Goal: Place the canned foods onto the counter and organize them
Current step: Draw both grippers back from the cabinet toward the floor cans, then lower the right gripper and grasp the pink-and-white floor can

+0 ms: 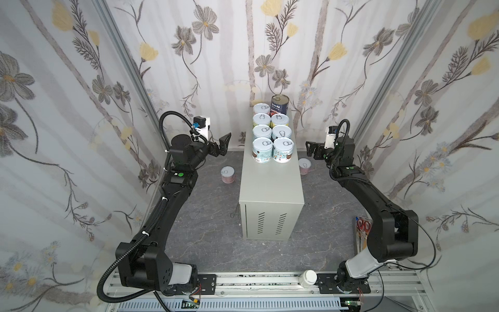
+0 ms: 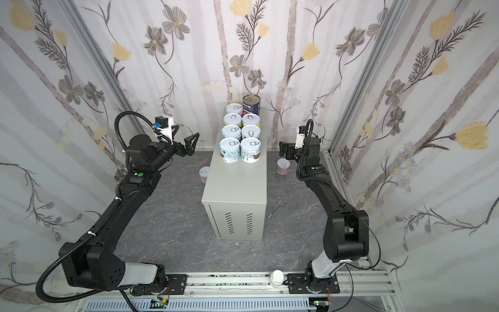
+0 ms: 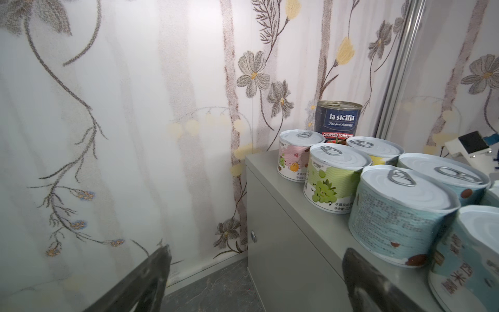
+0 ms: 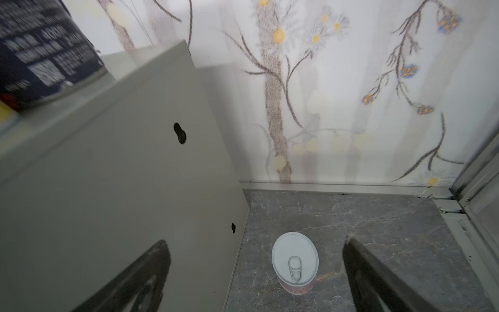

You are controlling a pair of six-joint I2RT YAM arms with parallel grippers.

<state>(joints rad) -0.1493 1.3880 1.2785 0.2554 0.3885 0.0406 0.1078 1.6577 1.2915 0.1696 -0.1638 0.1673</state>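
Left end effector [image 1: 222,139]: jaws wide, nothing held, up in the air just off one side of the bench [image 1: 271,186]. Right end effector [image 1: 310,151]: jaws wide, nothing held, just off the opposite side.

Stock between my two end effectors, on the bench top: seven short cans [image 1: 262,131], upright in two close rows, blue pair level with both end effectors. Tomato can [image 1: 280,104], upright at the far end, beyond them.

Stock on the floor [image 1: 210,216]: I count two upright pink cans. Left floor can [image 1: 227,174], below the left end effector, beside the bench. Right floor can [image 1: 305,165], below the right end effector.

Further out: white bottle [image 1: 307,278] on the base rail [image 1: 256,281]; small scissors [image 2: 275,207] on the floor, well short of the right end effector.
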